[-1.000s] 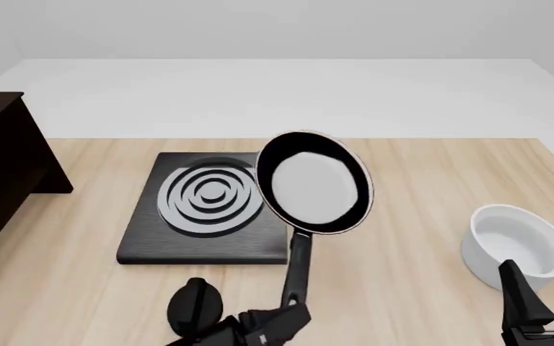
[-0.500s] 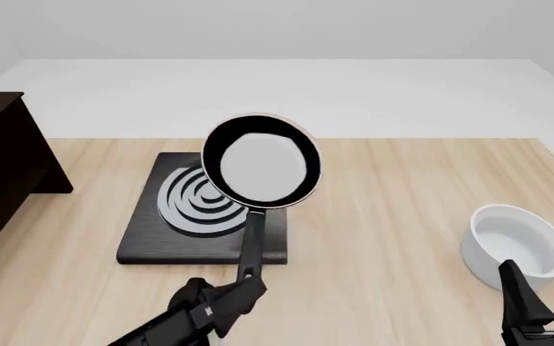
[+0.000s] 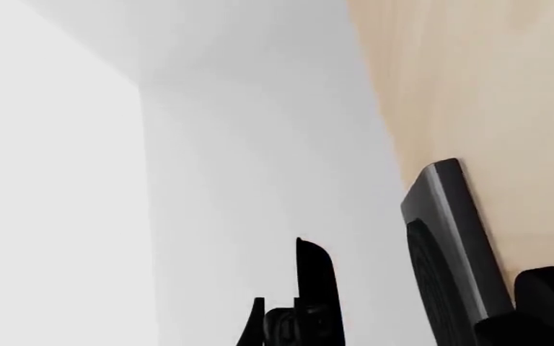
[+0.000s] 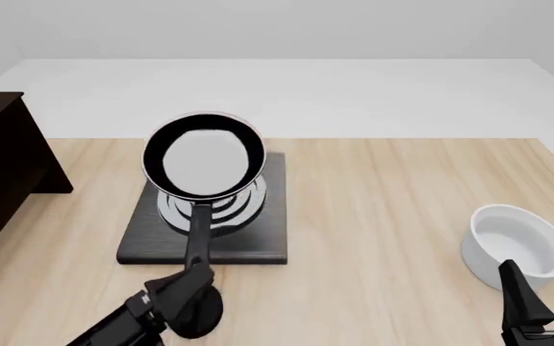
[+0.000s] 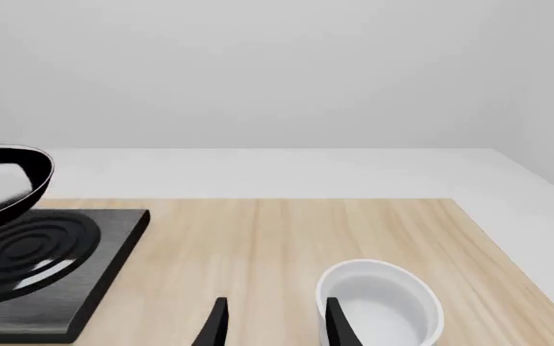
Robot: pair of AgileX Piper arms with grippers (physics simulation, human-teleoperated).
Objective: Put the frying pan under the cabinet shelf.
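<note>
The frying pan [image 4: 203,156] hangs tilted above the square black stove plate [image 4: 257,241], its grey inside facing the front camera and its long handle pointing down toward me. My left gripper [image 4: 190,275] is shut on the end of that handle. The cabinet shelf [image 4: 3,173], dark brown, stands at the table's left edge, well left of the pan. The right wrist view shows the frying pan [image 5: 3,184] over the stove plate [image 5: 46,267]. My right gripper [image 4: 544,303] rests open and empty at the front right, with its fingers [image 5: 217,324] apart.
A white bowl [image 4: 513,241] sits at the right, just beyond my right gripper, and the bowl [image 5: 383,306] takes up the lower right part of the right wrist view. A small black round knob [image 4: 198,311] lies below my left gripper. The left wrist view shows mostly wall and the stove plate's edge [image 3: 441,231].
The left arm has swung left, carrying the pan from over the stove plate's right edge to above its middle. The right arm has not moved.
</note>
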